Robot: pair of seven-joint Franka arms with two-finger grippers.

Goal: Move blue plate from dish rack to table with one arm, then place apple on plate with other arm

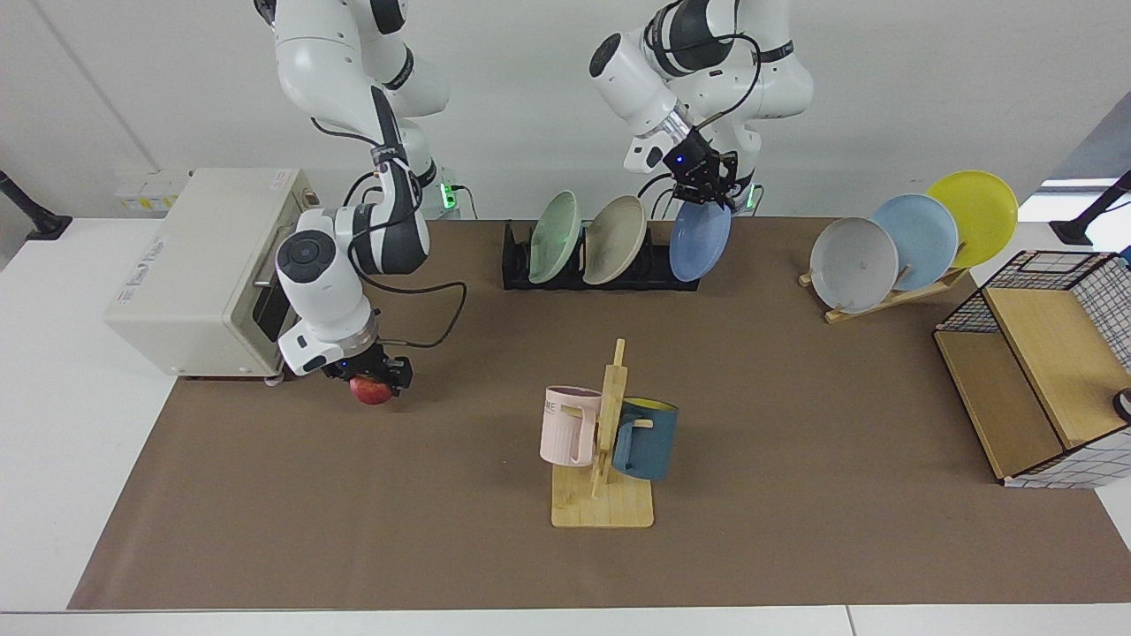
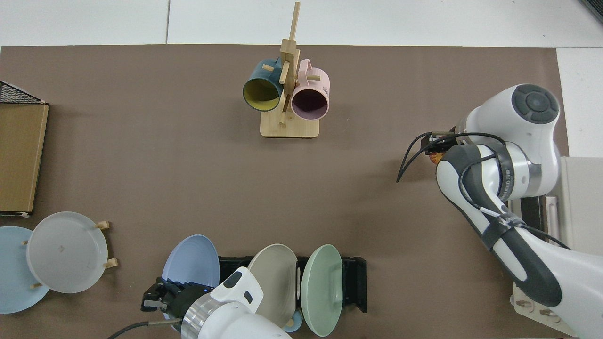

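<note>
1. While both arms work at once, the table (image 1: 53,371) is the largest thing in sight: white, with a brown mat (image 1: 778,397) across most of its top.
2. At the far edge of the mat stands the dish rack (image 1: 517,261), low, black and slotted; it holds a pale green plate (image 1: 554,237) and a beige plate (image 1: 614,239), both leaning in its slots.
3. Nearby, a slanted wooden stand (image 1: 892,296) holds a grey plate (image 1: 853,264), a sky-blue plate (image 1: 914,241) and a yellow plate (image 1: 972,217).
4. Round, shallow and matte periwinkle, the blue plate (image 1: 700,241) hangs on edge at the end of the dish rack, lifted above the slots.
5. Pinching that plate's top rim, the left gripper (image 1: 704,187) has its fingers closed on it; from above, the left gripper (image 2: 162,297) sits in front of the blue plate (image 2: 191,259).
6. In the middle of the mat, a wooden mug tree (image 1: 605,442) carries a pink mug (image 1: 567,427) and a dark blue mug (image 1: 645,437).
7. Small, round and red, the apple (image 1: 370,389) is clamped in the right gripper (image 1: 371,375), low over the mat beside a cream toaster oven (image 1: 194,265).
</note>
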